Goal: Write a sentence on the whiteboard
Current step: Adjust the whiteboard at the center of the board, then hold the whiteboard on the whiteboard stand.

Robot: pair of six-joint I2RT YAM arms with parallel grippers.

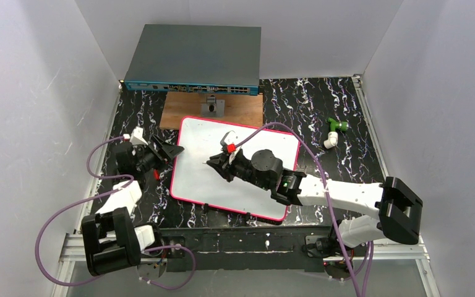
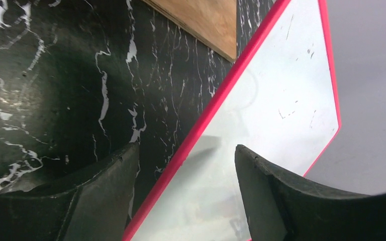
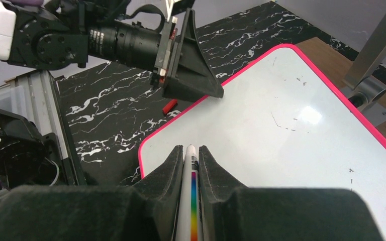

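The whiteboard [image 1: 198, 139] is propped at a tilt on the black marbled table, white with a pink-red rim. No sentence shows on it, only faint dark specks [image 3: 281, 123]. My right gripper [image 1: 214, 163] is over the board's left half, shut on a white marker [image 3: 187, 175] with a rainbow stripe; the marker points at the board's left edge. My left gripper [image 1: 177, 150] is open at the board's left edge. In the left wrist view its jaws [image 2: 186, 150] straddle the rim of the whiteboard [image 2: 281, 90], one finger [image 2: 105, 191] over the table and the other over the board.
A grey-blue network switch [image 1: 195, 59] stands at the back, with a brown wooden board [image 1: 241, 111] and a small metal stand [image 1: 213, 106] in front of it. A green and white fitting [image 1: 334, 131] lies at the right. A small red piece [image 3: 169, 105] rests left of the board.
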